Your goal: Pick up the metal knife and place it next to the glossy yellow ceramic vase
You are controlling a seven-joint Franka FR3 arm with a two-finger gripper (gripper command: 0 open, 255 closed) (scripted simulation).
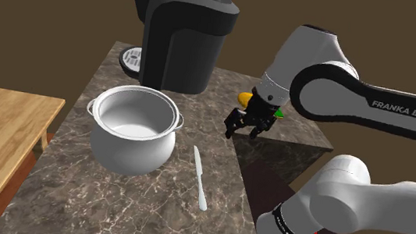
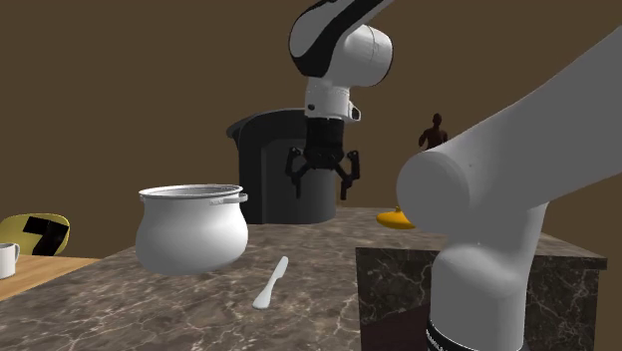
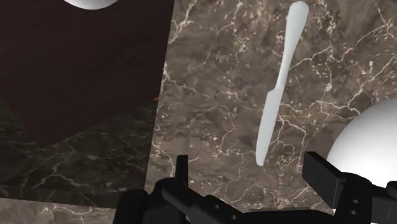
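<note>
Veined marble counter (image 1: 150,209), slim pale knife (image 1: 200,178), spread claw (image 1: 243,131)

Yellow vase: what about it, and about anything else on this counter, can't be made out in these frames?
- The yellow vase: in the shoulder view, the gripper covers most of it, so its shape is unclear.
- The pot: in the wrist view, it is cut off by the picture's edge.
- The dark figure at the far end of the counter: in the second exterior view, it is too small and dim to identify.
</note>
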